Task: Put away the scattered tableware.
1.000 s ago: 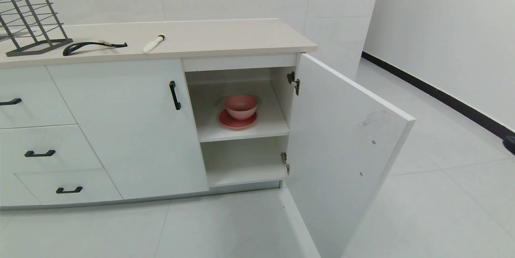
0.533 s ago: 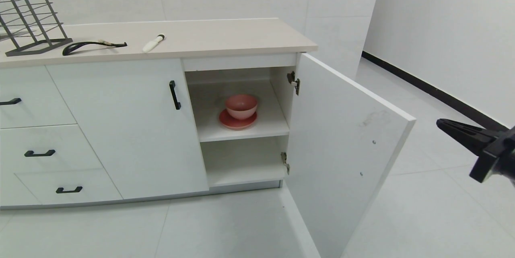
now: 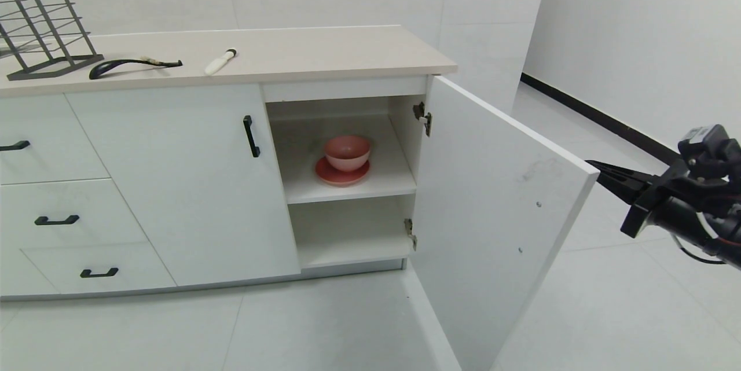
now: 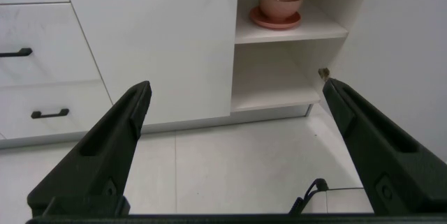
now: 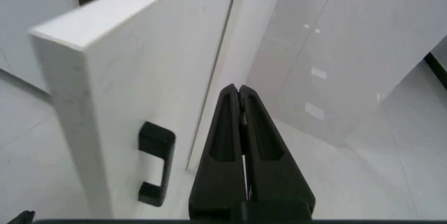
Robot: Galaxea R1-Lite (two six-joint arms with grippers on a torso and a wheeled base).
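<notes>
A pink bowl sits on a red plate on the upper shelf of the open cabinet; the bowl and plate also appear in the left wrist view. On the countertop lie a black ladle and a white-handled utensil. My right gripper is shut and empty, just behind the outer edge of the open cabinet door, near the door's black handle. My left gripper is open and empty, well above the floor in front of the cabinet.
A dark wire rack stands at the countertop's far left. Drawers with black handles are at the left, and a closed door with a black handle is beside the open compartment. The lower shelf holds nothing. Tiled floor stretches to the right.
My right gripper has come into view from the right and moved left and down, now close behind the open door's edge. The bowl, plate and door have not moved.
</notes>
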